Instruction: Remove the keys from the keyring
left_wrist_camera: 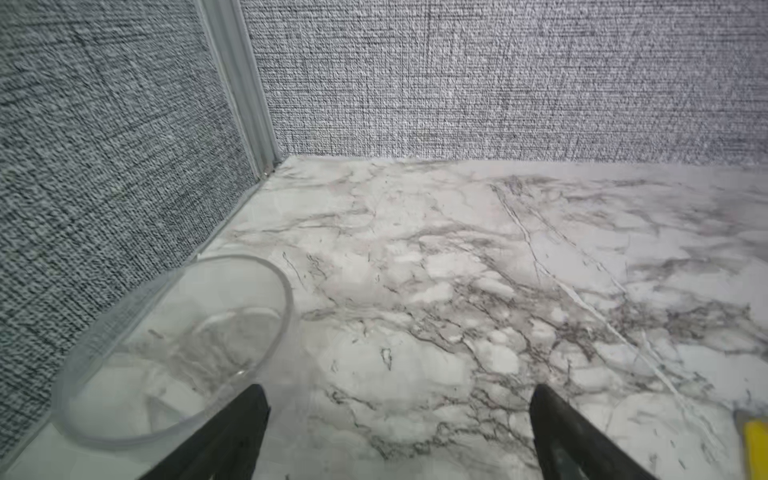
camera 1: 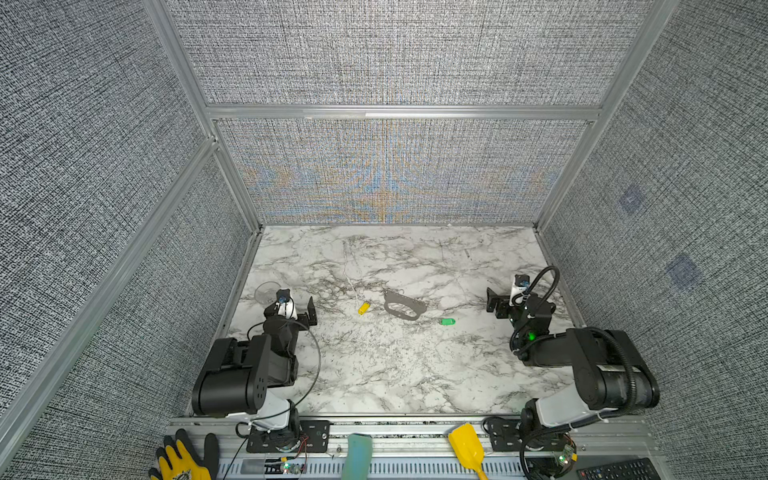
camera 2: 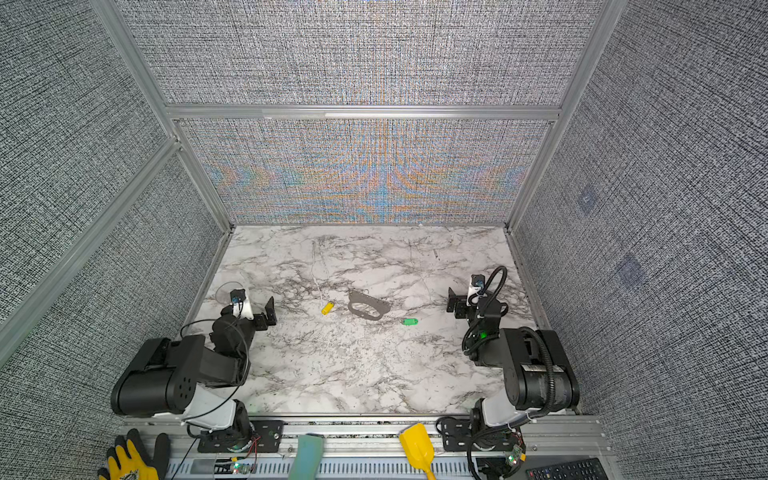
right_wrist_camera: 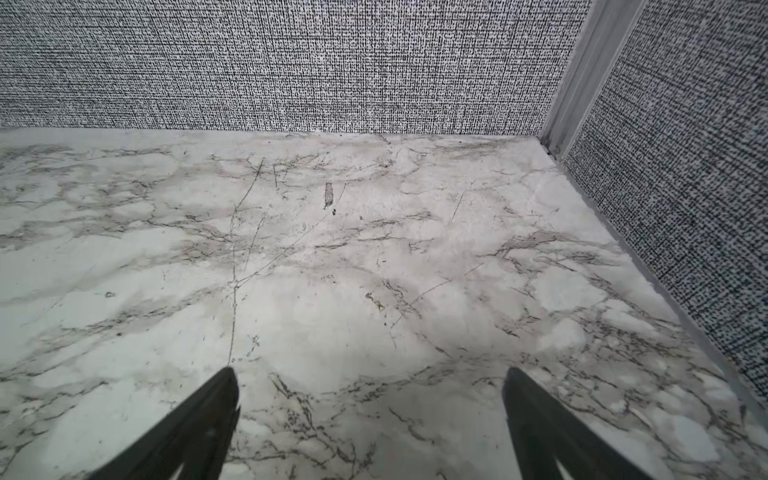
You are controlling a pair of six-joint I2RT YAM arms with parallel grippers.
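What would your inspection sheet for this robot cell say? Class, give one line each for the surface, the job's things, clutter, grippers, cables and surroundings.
Surface: marble-patterned tabletop, finely scratched; no spills seen.
Job's things: keyring lies mid-table; yellow key tag to its left in both top views, green key tag to its right, both apart from it.
Clutter: clear cup beside the left gripper; yellow scoop, glove and remote on the front rail, off the table.
Grippers: left gripper and right gripper both open and empty.
Cables: black cable loops off the left arm; ribbed hose runs along the right arm.
Surroundings: grey fabric walls in an aluminium frame.
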